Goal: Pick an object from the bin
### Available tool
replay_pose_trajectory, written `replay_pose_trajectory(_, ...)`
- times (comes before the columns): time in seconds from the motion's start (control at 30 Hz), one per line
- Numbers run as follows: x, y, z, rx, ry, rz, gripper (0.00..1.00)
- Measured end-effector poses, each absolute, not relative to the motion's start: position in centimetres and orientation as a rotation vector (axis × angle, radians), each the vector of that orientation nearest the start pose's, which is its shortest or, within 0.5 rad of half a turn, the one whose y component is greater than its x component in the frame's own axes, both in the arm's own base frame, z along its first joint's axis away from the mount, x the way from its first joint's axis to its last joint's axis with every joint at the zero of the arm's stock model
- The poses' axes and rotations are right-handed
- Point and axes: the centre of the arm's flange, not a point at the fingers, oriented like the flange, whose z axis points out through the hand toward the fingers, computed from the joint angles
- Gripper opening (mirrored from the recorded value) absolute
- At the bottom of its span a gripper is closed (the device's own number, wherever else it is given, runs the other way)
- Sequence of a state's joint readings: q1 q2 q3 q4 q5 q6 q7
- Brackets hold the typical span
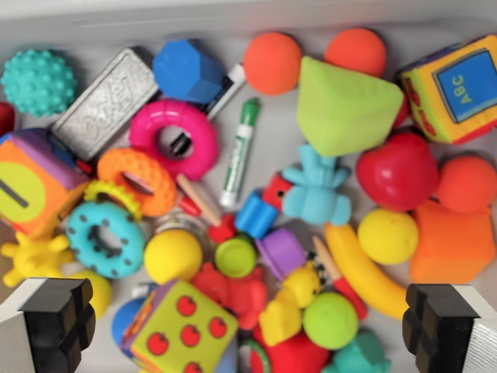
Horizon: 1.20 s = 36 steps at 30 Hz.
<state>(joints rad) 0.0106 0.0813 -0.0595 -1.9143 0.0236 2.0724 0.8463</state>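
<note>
Down below the camera sits a pale grey plastic bin [233,19] packed with toys. The hand [248,326] hangs above them with its two black fingers [56,318] far apart, one at each bottom corner of the wrist view, and nothing is held between them.

A soft cube with a blue panel [454,85] at the wrist view's right reads "ABC" in white letters. A green and white marker pen [239,151] lies in the middle (its label is too blurry to read). A grey embossed block [105,101] carries raised writing I cannot make out. Just under the hand lie a green cube with red apples [182,326], a yellow ball [172,255] and a yellow toy banana [361,272].
</note>
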Motion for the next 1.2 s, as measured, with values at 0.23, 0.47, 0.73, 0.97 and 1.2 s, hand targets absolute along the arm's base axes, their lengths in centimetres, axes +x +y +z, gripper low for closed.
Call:
replay_pose_trajectory(0.23,58.7,-2.7,45.8,-2.783,1.354,-0.100,1.00)
replay_pose_trajectory(0.47,58.7,-2.7,45.8,-2.784,1.354,-0.099,1.00)
replay_pose_trajectory(0.73,58.2,-2.5,45.3,-2.773,1.378,-0.089,1.00)
replay_pose_trajectory(0.97,57.5,-2.0,44.7,-2.757,1.414,-0.083,1.00)
replay_pose_trajectory(1.2,56.5,-1.4,43.9,-2.735,1.462,-0.077,1.00)
